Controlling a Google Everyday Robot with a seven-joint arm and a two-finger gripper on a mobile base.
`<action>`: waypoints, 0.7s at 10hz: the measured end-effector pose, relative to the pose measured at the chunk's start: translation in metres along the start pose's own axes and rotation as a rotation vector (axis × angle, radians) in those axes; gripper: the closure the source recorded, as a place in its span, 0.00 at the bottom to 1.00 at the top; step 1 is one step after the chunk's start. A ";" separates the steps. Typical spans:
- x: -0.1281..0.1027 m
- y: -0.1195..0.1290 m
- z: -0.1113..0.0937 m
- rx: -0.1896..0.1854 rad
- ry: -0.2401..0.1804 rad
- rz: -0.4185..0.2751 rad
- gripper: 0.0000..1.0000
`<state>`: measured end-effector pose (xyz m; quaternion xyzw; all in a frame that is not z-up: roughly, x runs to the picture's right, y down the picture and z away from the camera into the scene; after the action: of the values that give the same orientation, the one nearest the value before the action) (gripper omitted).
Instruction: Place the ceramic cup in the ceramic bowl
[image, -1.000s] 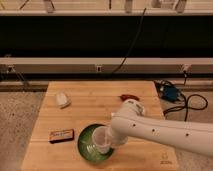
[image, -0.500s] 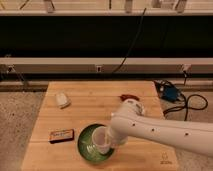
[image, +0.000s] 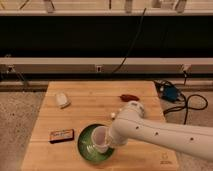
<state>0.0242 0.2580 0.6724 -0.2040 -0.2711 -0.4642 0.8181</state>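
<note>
Now the pincer (image: 108, 141) sits low over the right half of the ceramic bowl (image: 85, 147), at the end of the white arm (image: 160, 136) that comes in from the lower right. It is letting go of the ceramic cup (image: 99, 139); how the fingers lie around the cup is mostly hidden behind the arm's wrist. The cup is inside the outline of the bowl, a little tilted, with its mouth turned toward the left.

Compared with half a second ago, and also one second ago, very little has changed. The arm keeps almost the same pose, and the cup stays at the same place over the green inside of the bowl. I judge from this that the carrying part is finished and the motion has nearly stopped. Whether the bottom of the cup already touches the bowl, I cannot tell.

For the task this means that what remains is probably to lift the arm away. Because the cup is tilted, it could roll or tip against the glossy wall as it is released.

Further out on the wooden tabletop (image: 95, 100) lie a small dark packet (image: 62, 135) just left of the bowl, an off-white lumpy object (image: 62, 99) near the far left edge, and a red thing (image: 128, 97) near the far right.
</note>
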 end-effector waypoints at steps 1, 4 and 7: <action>0.000 -0.003 0.000 0.011 0.001 -0.005 0.31; 0.002 -0.011 0.003 0.040 0.008 -0.014 0.20; 0.003 -0.016 0.007 0.065 0.015 -0.017 0.20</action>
<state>0.0095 0.2525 0.6813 -0.1717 -0.2815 -0.4636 0.8224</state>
